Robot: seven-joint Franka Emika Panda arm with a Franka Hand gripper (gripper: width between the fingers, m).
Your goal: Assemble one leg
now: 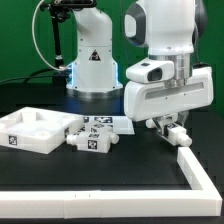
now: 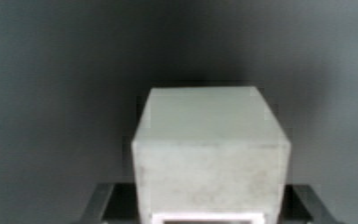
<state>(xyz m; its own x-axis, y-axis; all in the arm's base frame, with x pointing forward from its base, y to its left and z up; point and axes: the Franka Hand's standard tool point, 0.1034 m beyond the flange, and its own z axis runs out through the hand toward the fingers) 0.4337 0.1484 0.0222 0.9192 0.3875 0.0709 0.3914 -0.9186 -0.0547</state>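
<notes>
My gripper (image 1: 166, 125) is shut on a white leg (image 1: 177, 134) and holds it just above the black table, right of the other parts. In the wrist view the leg (image 2: 208, 140) is a pale block that fills the middle, and the dark fingers (image 2: 115, 203) press on both its sides, with the gripper (image 2: 211, 208) closed round its near end. The large white square panel (image 1: 30, 131) with a raised rim lies at the exterior view's left. Several more tagged legs (image 1: 88, 139) lie loose beside the panel.
The marker board (image 1: 112, 123) lies flat behind the loose legs. A white L-shaped rail (image 1: 198, 172) runs along the table's front and right edges, close below the gripper. The robot base (image 1: 95, 60) stands at the back.
</notes>
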